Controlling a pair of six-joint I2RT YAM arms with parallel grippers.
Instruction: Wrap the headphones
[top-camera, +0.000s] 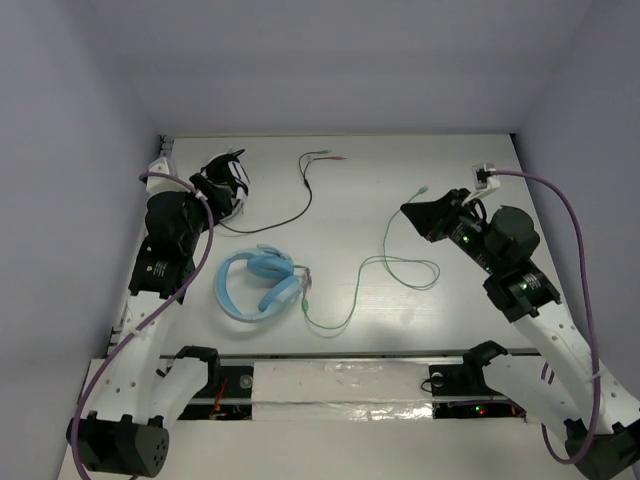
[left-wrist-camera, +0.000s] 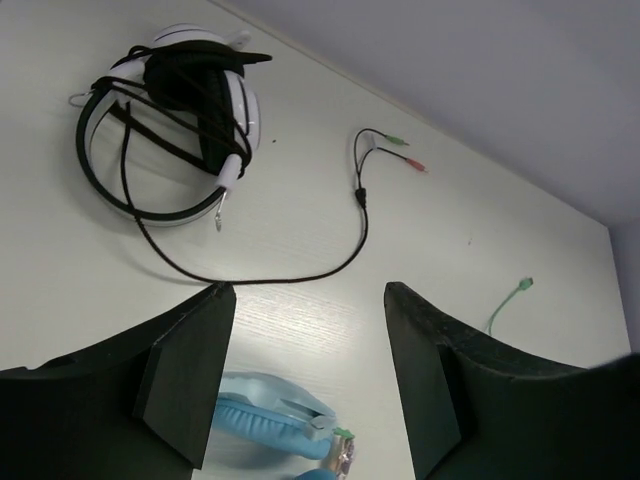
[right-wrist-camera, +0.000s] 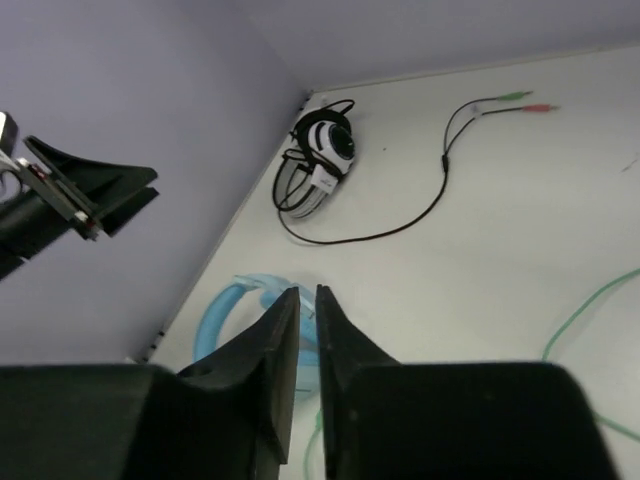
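I see the headphones lying flat on the table, left of center: light blue, curved band, padded cups, thin pale green cable looping off to the R. Left gripper is wide apart, empty; right gripper is pinched nearly closed, nothing btwn.

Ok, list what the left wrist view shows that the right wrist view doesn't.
Left wrist only: the small green plug ending the thin pale green cable. Right wrist only: the curved blue headband, and the right gripper, shut. Both: the black and white headphones, their dark cable with green and red plugs, and part of the light blue headphones.
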